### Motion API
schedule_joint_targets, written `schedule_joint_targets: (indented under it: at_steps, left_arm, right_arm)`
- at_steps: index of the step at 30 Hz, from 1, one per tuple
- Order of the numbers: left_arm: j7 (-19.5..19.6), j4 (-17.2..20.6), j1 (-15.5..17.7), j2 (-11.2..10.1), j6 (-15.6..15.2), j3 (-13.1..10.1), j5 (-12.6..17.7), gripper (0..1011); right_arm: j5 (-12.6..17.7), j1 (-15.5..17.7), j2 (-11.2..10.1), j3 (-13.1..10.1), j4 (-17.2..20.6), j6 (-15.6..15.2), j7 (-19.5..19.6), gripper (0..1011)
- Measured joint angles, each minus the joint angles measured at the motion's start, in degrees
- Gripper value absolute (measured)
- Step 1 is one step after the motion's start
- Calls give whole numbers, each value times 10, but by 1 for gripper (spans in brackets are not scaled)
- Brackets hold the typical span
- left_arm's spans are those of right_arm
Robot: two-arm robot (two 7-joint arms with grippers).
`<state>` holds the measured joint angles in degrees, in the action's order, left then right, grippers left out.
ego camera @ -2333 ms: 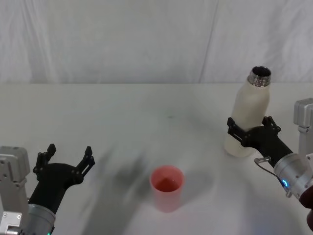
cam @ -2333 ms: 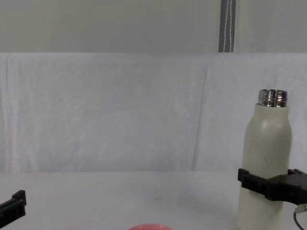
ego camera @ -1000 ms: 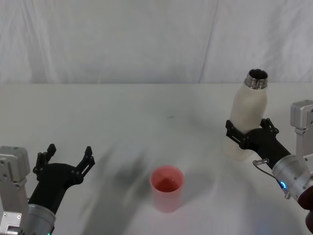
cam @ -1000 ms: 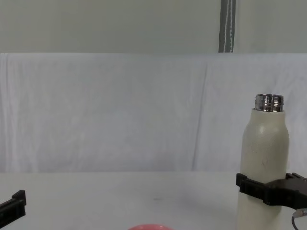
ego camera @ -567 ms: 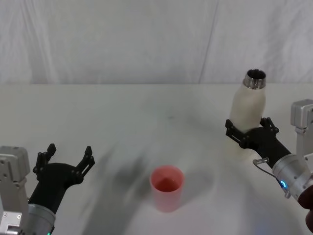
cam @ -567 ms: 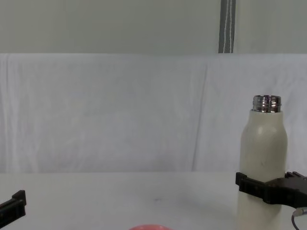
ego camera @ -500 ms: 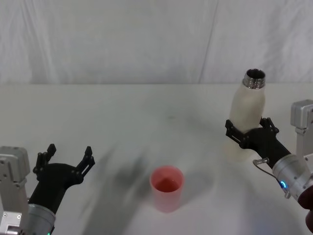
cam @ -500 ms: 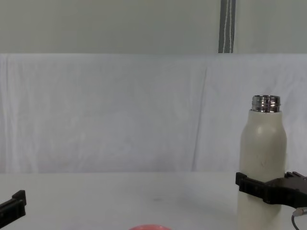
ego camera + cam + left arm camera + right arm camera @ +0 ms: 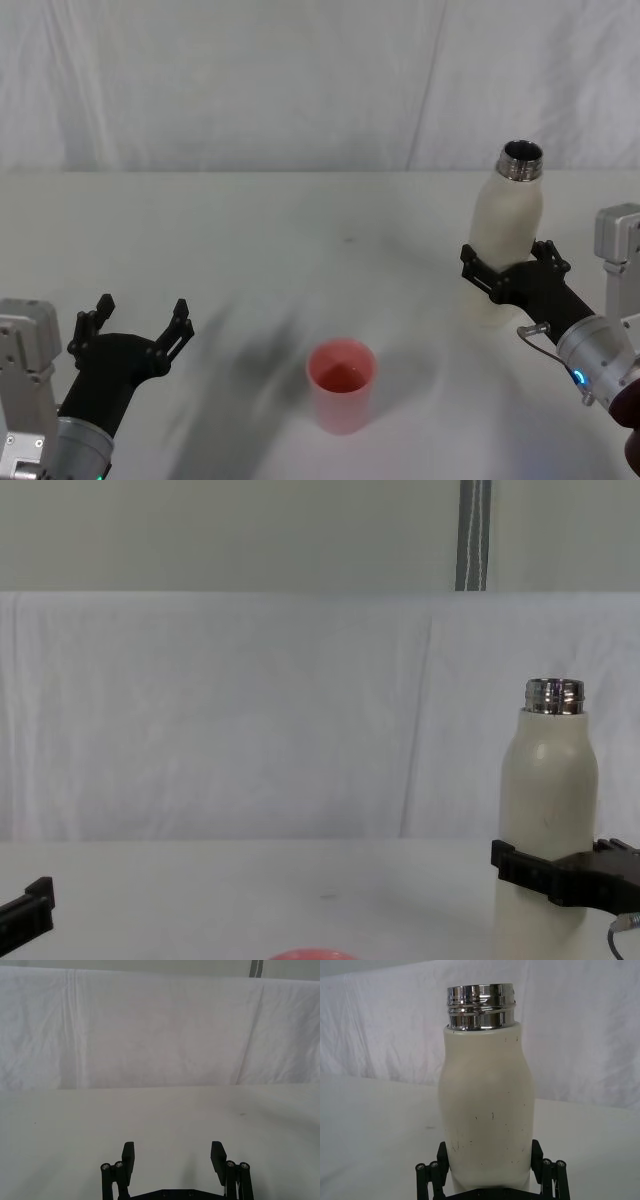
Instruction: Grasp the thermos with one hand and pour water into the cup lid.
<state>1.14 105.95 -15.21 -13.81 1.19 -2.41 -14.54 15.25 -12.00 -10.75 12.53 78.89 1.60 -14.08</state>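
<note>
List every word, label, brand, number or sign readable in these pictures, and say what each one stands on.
There is no readable text.
The thermos, standing between the open fingers of the right gripper, bears only small dark specks, no print.
The pink cup lid is plain.
The open left gripper carries no marking.
The white tablecloth and the backdrop are unprinted.

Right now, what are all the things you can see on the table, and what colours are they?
Bottle: one, cream-white with a shiny steel neck, lid off, standing upright on the right side of the table.
Cup: one, pink, near the front middle of the table, apart from the bottle.
Table: one, white, with a white cloth hanging behind it.
Right gripper: one, black, its fingers on either side of the bottle's lower body.
Left gripper: one, black, open, over the front left of the table, holding nothing.
</note>
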Motion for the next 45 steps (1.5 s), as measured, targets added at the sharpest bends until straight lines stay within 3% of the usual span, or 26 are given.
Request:
schedule_joint_targets:
  at_steps: [45]
  left_arm:
    - [0,0,0,0,0,0,0,1001]
  right_arm:
    - [18,7,-6,-2,-2,-7,-10,1001]
